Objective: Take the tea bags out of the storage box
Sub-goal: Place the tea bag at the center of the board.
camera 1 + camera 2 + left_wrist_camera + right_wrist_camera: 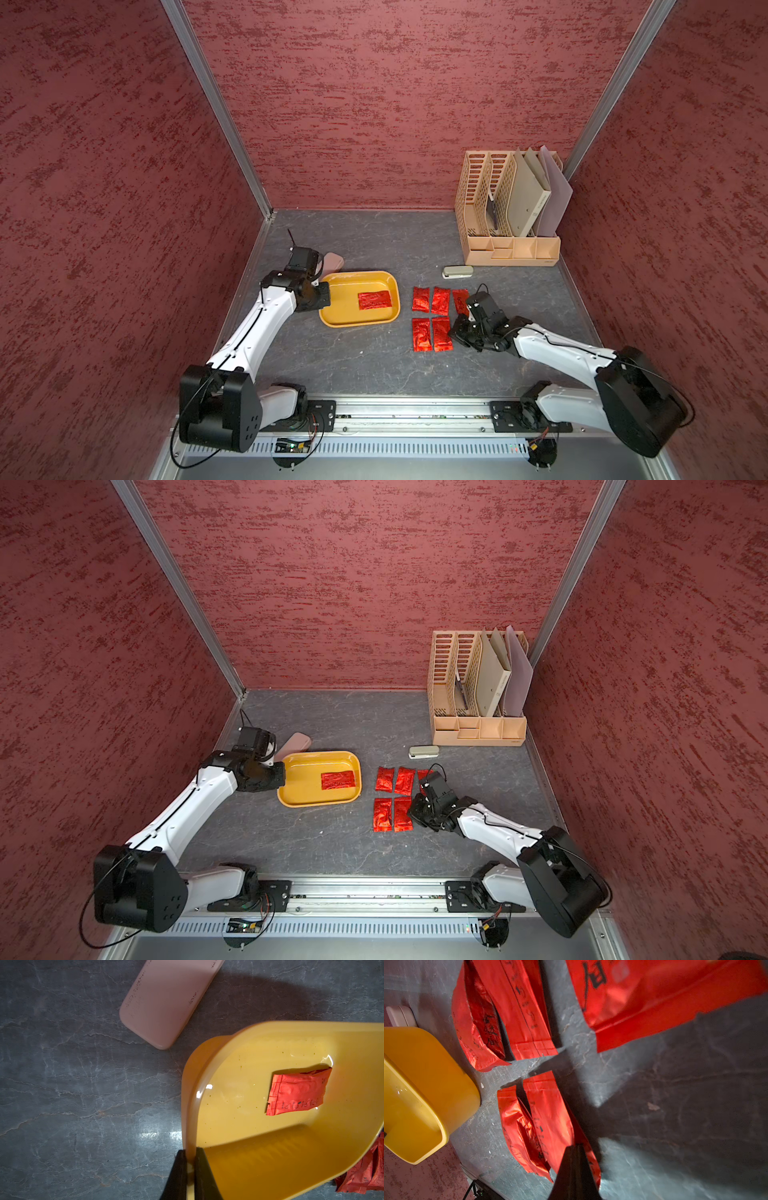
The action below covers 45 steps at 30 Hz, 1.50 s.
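The mustard-yellow storage box (361,275) (320,755) lies left of centre with one red foil tea bag (375,300) (338,780) (297,1093) flat inside it. My left gripper (322,291) (191,1159) is shut on the box's left rim (188,1105). Several more tea bags (440,300) (404,780) lie in two rows on the table to the right of the box. My right gripper (454,331) (576,1147) is shut just over the right edge of the near-row tea bag (441,334) (550,1118). Nothing shows between its jaws.
A tall beige file organiser (507,208) with folders stands at the back right. A small stapler (457,272) lies in front of it. A flat pink case (333,262) (166,1001) lies behind the box's left end. Red walls close in three sides.
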### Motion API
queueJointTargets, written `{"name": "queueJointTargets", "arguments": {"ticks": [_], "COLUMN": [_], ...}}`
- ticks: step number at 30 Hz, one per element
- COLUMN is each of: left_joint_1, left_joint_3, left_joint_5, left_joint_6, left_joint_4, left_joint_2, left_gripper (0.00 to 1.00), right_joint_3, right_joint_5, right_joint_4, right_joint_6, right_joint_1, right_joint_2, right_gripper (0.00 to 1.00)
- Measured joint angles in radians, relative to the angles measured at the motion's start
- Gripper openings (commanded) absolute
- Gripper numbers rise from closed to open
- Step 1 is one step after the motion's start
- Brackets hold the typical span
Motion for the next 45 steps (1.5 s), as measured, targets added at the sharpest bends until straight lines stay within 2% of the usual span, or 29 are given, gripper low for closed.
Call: {"name": "queueJointTargets", "arguments": {"ticks": [3,6,13,16,20,32,38,45], "left_joint_1": [0.000,0.001,0.001,0.001,0.001,0.005,0.005,0.005], "left_joint_3": [0.000,0.000,0.000,0.000,0.000,0.000,0.000,0.000], "left_joint_5": [0.000,0.000,0.000,0.000,0.000,0.001,0.001,0.000], "left_joint_6": [0.000,0.000,0.000,0.000,0.000,0.000,0.000,0.000], "left_joint_4": [0.000,0.000,0.000,0.000,0.000,0.000,0.000,0.000], "left_joint_2": [0.000,0.001,0.002,0.003,0.003,0.008,0.008,0.008], "left_gripper": [0.00,0.00,0.00,0.00,0.00,0.00,0.00,0.00], "right_joint_3": [0.000,0.000,0.000,0.000,0.001,0.026,0.034,0.145], "right_joint_5": [0.000,-0.001,-0.001,-0.001,-0.001,-0.001,0.004,0.059], "right_joint_4": [-0.002,-0.003,-0.026,-0.038,-0.045,-0.061,-0.084,-0.218], "right_joint_6": [-0.001,0.000,-0.004,-0.008,-0.013,-0.026,-0.034,-0.133], "right_joint_1": [0.000,0.000,0.000,0.000,0.000,0.000,0.000,0.000], "right_joint_2": [0.002,0.018,0.016,0.012,0.012,0.020,0.016,-0.067], "right_gripper": [0.00,0.06,0.07,0.14,0.18,0.22,0.31,0.33]}}
